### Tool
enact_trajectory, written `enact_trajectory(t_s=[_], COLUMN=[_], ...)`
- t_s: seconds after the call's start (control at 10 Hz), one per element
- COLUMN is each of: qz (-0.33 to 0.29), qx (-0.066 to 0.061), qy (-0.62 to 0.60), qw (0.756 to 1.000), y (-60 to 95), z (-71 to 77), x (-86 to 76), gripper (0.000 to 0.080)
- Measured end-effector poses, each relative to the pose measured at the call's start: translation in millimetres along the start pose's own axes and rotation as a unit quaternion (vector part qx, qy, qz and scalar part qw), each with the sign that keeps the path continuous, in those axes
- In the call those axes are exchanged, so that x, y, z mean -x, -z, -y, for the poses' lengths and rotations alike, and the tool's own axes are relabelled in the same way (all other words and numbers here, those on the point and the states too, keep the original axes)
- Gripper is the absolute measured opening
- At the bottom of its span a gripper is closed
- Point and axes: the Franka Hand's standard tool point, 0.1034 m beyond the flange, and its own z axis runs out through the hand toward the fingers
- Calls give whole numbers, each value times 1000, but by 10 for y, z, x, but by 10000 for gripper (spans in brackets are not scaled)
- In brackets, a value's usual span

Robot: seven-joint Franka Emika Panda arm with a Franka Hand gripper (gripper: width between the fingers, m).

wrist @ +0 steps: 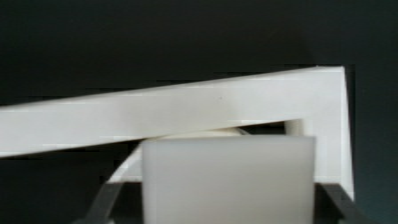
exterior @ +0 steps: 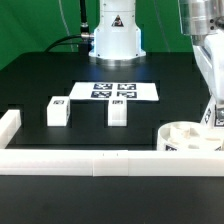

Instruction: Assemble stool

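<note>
The round white stool seat [exterior: 187, 134] lies at the exterior view's right, in the corner of the border rails, sockets up. My gripper [exterior: 213, 104] is above its right side, shut on a white leg block [exterior: 212, 117] with a tag, held slightly tilted over the seat. In the wrist view the held leg [wrist: 228, 180] fills the space between my dark fingers [wrist: 118, 200], my gripper [wrist: 228, 208] closed on it. A sliver of the seat [wrist: 221, 131] shows past the leg. Two more tagged legs [exterior: 58, 110] [exterior: 118, 110] stand on the black table.
The marker board [exterior: 115, 91] lies mid-table in front of the robot base [exterior: 115, 40]. White border rails run along the front [exterior: 90, 160] and the left [exterior: 8, 125]. The rail corner [wrist: 178, 112] shows in the wrist view.
</note>
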Motion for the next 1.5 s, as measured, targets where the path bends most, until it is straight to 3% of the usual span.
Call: enact_trajectory(t_s=[0.4,0.5,0.7,0.8,1.2,1.3,1.5], qz=[4,6,11,14,10,3,-3], qx=[3,10,7,1,-1,-2,2], qy=[-40,0,62,120,260,323,428], qw=[999,1000,998,993,965,947,904], y=[11,77,238,319,281,207,202], z=[9,5,28,48,42,22,8], x=[0,16,76,114,108,146,179], gripper=[343,547,642,642,649,649,649])
